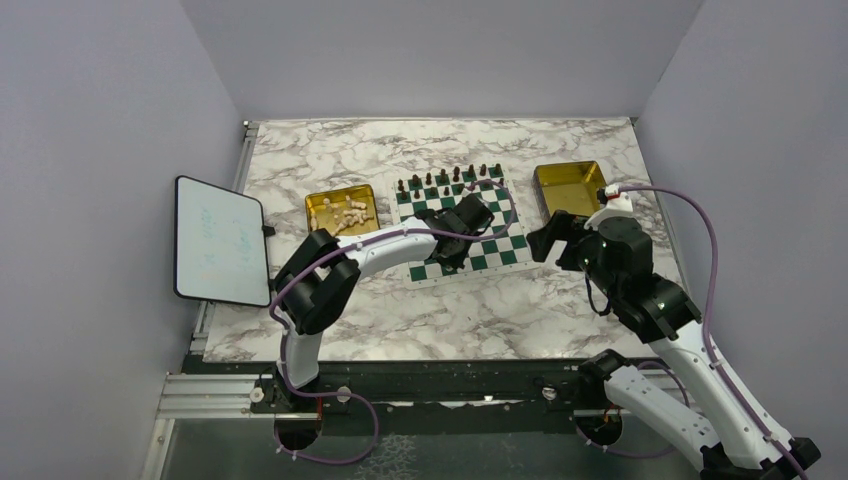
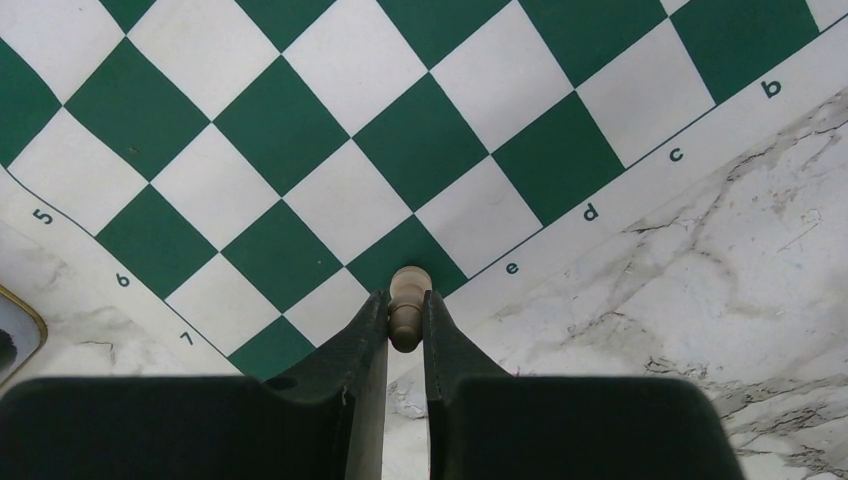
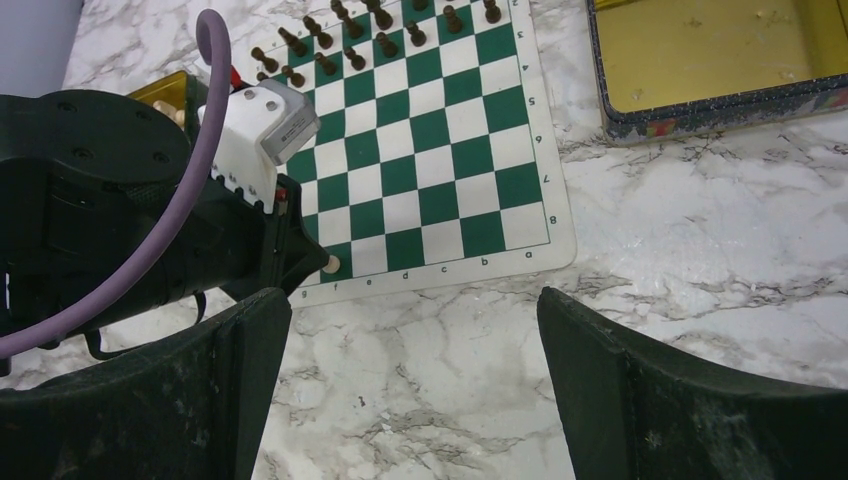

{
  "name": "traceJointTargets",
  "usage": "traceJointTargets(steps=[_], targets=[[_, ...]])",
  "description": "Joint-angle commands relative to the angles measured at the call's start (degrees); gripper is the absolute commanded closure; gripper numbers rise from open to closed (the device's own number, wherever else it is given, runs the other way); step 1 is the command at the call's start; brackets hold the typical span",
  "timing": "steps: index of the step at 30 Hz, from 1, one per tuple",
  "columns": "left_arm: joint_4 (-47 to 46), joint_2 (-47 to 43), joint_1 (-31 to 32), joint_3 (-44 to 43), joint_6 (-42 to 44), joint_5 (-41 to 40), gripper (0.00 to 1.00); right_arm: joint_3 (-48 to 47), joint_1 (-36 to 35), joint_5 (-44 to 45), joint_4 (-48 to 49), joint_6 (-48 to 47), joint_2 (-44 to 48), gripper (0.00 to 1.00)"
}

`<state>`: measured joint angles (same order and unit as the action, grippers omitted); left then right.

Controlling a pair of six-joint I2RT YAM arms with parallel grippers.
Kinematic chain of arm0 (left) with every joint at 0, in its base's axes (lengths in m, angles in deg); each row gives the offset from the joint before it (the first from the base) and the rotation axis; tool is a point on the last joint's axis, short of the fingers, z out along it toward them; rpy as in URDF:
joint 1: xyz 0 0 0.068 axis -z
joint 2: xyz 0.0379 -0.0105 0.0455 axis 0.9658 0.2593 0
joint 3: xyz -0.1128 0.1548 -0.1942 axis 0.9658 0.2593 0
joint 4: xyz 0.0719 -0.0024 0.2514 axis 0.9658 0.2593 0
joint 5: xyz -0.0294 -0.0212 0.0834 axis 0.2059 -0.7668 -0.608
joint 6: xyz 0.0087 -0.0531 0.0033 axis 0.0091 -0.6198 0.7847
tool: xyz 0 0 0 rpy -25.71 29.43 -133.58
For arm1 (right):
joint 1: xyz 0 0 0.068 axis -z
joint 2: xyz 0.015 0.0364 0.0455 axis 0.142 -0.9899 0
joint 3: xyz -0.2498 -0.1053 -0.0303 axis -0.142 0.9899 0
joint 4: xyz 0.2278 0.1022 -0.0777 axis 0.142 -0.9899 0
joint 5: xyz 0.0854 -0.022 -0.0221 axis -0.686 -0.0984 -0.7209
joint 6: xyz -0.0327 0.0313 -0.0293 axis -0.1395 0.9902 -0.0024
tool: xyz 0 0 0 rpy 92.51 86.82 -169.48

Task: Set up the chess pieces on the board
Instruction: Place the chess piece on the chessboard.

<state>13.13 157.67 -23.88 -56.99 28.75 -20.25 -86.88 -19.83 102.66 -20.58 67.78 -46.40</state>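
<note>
My left gripper (image 2: 406,318) is shut on a cream chess piece (image 2: 408,300), held just over the board's (image 2: 300,130) near row by the letter f. In the right wrist view the same piece (image 3: 330,264) shows as a pale tip under the left gripper, at the board's (image 3: 430,180) near edge. From above, the left gripper (image 1: 450,250) hangs over the near left part of the board (image 1: 505,245). More cream pieces (image 1: 345,212) lie in a gold tray left of the board. To the right of the board, my right gripper (image 1: 545,240) stands open and empty above bare marble (image 3: 415,340).
Dark brown pieces (image 1: 445,180) fill the board's far rows. An empty gold tray (image 1: 568,187) sits at the right, its rim (image 3: 620,125) near the right gripper. A whiteboard (image 1: 220,240) leans at the table's left edge. Purple cables trail from both arms.
</note>
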Motion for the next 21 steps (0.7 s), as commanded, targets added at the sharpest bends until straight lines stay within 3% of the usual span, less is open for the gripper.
traceJointTargets(steps=[1, 21], targets=[[-0.04, 0.52, 0.26, 0.74, -0.77, -1.74, 0.86, 0.97, 0.35, 1.29, 0.18, -0.05, 0.05, 0.01], [-2.61, 0.77, 0.24, 1.59, -1.06, -1.41, 0.8, 2.03, 0.39, 1.03, 0.63, -0.06, 0.28, 0.01]])
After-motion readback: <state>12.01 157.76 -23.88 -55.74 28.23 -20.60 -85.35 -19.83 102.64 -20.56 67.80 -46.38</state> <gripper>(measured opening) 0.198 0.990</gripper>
